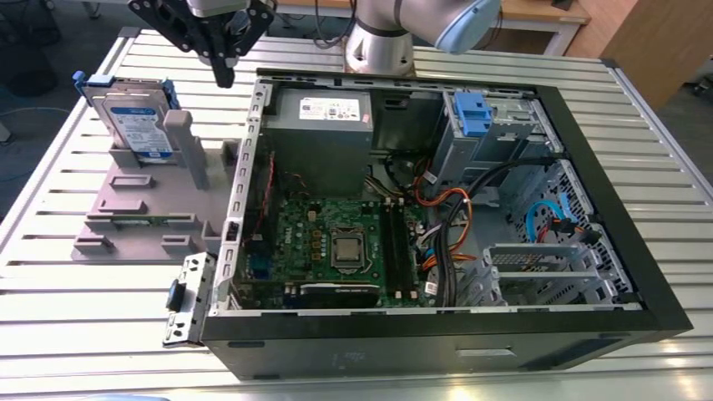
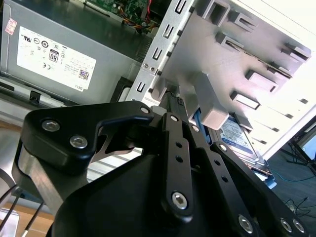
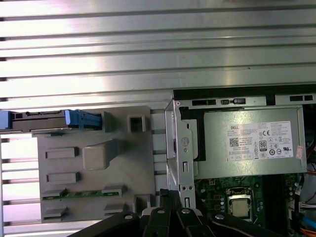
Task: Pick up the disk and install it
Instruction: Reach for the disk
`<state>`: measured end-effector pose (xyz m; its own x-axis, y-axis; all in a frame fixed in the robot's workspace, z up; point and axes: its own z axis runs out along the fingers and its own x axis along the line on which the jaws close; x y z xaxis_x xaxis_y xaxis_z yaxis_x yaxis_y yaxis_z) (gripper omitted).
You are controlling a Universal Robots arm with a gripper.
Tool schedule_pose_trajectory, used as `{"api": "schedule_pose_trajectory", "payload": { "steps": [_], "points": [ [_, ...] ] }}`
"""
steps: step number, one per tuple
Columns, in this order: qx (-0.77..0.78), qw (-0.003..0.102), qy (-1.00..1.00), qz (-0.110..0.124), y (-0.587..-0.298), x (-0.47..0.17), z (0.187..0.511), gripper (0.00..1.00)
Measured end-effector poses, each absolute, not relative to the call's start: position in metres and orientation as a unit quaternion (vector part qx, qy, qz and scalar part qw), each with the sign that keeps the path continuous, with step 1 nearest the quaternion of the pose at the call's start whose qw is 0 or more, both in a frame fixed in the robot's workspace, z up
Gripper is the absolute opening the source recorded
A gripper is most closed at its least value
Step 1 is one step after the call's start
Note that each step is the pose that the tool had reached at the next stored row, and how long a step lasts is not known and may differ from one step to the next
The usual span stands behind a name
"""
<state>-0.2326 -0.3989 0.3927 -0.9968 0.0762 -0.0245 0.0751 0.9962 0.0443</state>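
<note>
Slatted metal makes up the table point(image 1: 67, 317). On it one disk point(image 1: 132, 117) stands nearly upright, leaning in a grey holder point(image 1: 145, 209) to the exterior view's left of an open computer case point(image 1: 607, 167). The exterior view shows the disk's labelled face, white with a blue upper band, and its blue bracket along the upper edge. In the first wrist view the disk point(image 3: 39, 121) appears edge-on as a thin dark strip with blue ends at one end of the holder point(image 3: 98, 163). In the second wrist view part of the disk point(image 2: 242, 136) peeks out beside a post of the holder point(image 2: 247, 49).

The single gripper point(image 1: 226, 75) hangs above the table between the disk and the case's corner, apart from both. Its fingers are drawn together on nothing, and both wrist views show them meeting at one tip point(image 3: 167, 195) point(image 2: 173, 101).

Inside the case the exterior view shows one grey power supply point(image 1: 323, 125), one green motherboard point(image 1: 334, 242) and one blue clip point(image 1: 473, 113) in the drive bay. The power supply's white sticker faces both wrist views.
</note>
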Motion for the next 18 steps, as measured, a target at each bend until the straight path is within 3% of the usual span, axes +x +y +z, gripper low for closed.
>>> {"api": "schedule_pose_trajectory", "payload": {
  "steps": [18],
  "points": [
    [0.038,0.013,0.999,0.022,-0.3989,-0.2401,0.3926,0.11]
  ]
}}
